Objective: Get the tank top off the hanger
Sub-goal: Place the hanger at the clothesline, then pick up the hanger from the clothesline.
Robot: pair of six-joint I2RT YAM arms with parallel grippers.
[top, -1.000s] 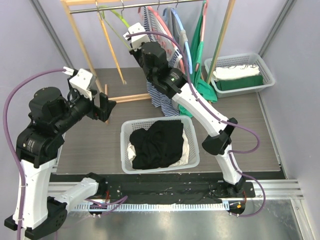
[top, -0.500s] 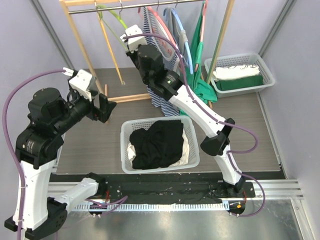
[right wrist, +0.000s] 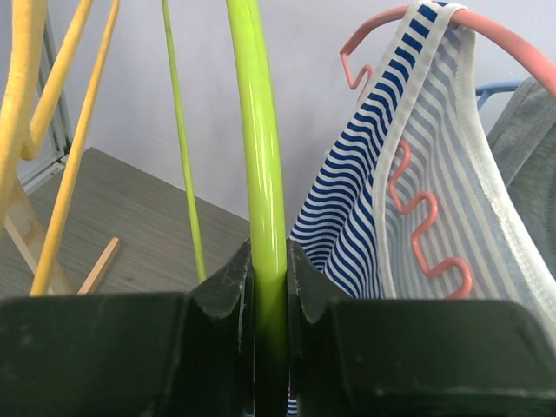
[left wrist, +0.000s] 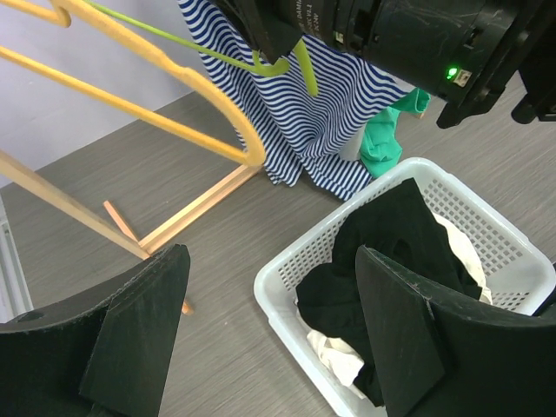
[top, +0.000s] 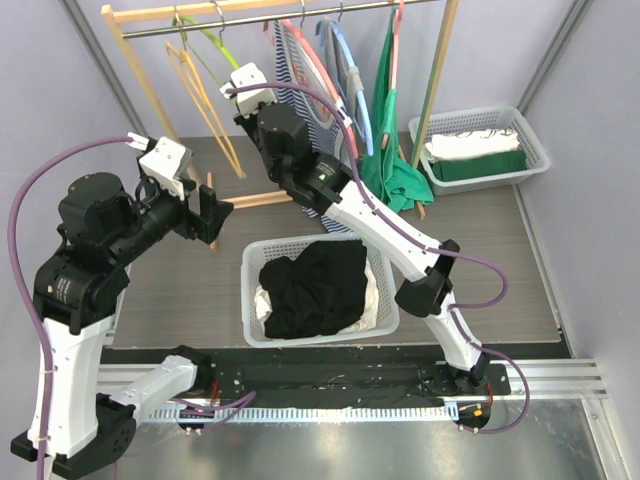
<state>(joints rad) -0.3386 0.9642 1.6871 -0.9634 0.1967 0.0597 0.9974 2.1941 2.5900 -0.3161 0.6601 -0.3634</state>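
Note:
My right gripper [top: 243, 78] [right wrist: 269, 269] is up by the rail, shut on the bar of a bare lime-green hanger [top: 205, 35] [right wrist: 261, 165] [left wrist: 302, 68]. Right beside it a blue-and-white striped tank top [top: 292, 55] [right wrist: 369, 195] [left wrist: 330, 122] hangs on a pink hanger [top: 322, 62] [right wrist: 486, 22]. A crumpled black garment [top: 320, 285] [left wrist: 400, 234] lies in the white basket [top: 250, 300] [left wrist: 347, 208] on the floor. My left gripper [top: 215, 215] [left wrist: 271, 287] hovers open and empty, left of that basket.
A wooden rack [top: 150, 10] with a metal rail [top: 300, 12] holds a yellow hanger [top: 195, 85] [left wrist: 174, 117], a blue hanger [top: 345, 70] and a green garment [top: 385, 120]. A second basket [top: 530, 135] with folded clothes stands at the right wall.
My right arm has swung left and back with the green hanger. The rack and its hanging clothes have shifted left with it. The left arm has stayed put.

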